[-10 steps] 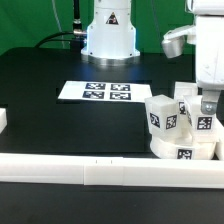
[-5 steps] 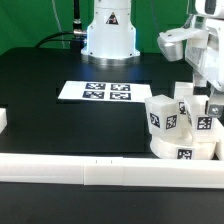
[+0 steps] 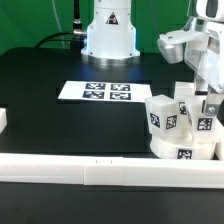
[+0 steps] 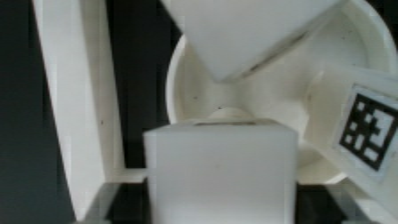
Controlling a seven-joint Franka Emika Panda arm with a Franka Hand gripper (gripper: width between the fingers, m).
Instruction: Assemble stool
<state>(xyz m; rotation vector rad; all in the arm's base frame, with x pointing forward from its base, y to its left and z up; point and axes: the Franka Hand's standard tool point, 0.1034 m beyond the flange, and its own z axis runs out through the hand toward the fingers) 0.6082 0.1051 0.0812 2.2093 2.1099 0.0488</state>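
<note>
The round white seat lies at the exterior view's right with three tagged white legs standing on it. One leg is nearest the left, one is behind, and one is at the right. My gripper is over the right leg. In the wrist view my gripper is closing on that leg, with dark fingers at both its sides. The seat shows beyond it, and another leg further off.
The marker board lies mid-table. A long white border rail runs along the front, just beside the seat, and shows in the wrist view. The robot base stands behind. A small white rail end is at the left edge.
My hand has turned and shifted slightly toward the exterior view's left over the first half second. The legs and seat stay in place.
</note>
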